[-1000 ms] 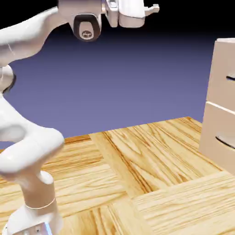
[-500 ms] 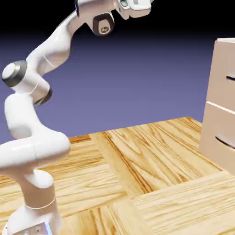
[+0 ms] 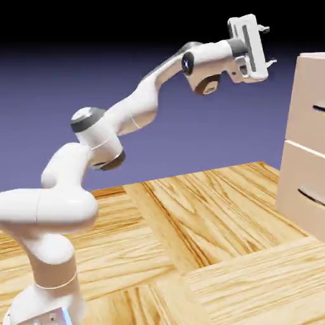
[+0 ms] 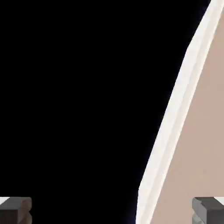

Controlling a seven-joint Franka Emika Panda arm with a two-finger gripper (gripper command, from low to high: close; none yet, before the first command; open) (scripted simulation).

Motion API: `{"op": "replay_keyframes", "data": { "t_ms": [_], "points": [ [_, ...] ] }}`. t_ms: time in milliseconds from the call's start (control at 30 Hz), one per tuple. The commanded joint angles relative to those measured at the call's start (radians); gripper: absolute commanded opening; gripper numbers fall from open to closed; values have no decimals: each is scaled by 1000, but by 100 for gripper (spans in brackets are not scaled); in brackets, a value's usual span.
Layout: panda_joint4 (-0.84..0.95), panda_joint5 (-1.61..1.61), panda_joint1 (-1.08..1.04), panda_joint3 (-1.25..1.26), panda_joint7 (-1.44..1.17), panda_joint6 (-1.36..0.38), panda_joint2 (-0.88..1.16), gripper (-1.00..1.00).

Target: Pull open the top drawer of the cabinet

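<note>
My claw (image 3: 268, 44) is spread wide and empty, level with the cabinet (image 3: 306, 139) top, near its upper corner but not touching. The cabinet stands on the bench (image 3: 190, 247) at the exterior view's right edge, mostly cropped. The top drawer (image 3: 310, 108) is a flat pale beige front; only the tip of its dark bar handle shows. I'd guess it's rigid, slides straight, moderate drag. Grab the thin bar mid-length; the flat face gives no grip. The hand view shows the cabinet's edge (image 4: 192, 131) only.
</note>
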Motion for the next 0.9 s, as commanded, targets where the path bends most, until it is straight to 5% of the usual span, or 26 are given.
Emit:
{"op": "replay_keyframes", "data": {
  "t_ms": [0, 200, 667, 700, 867],
  "points": [
    [24, 42, -36, 20, 9, -6, -15, 0],
    [160, 279, -241, 133, 62, -41, -102, 0],
    [622, 183, -531, 44, 313, 121, -115, 0],
    [622, 183, -531, 44, 313, 121, -115, -100],
    [477, 233, -448, 48, 248, 64, -133, -100]
  ]
}}
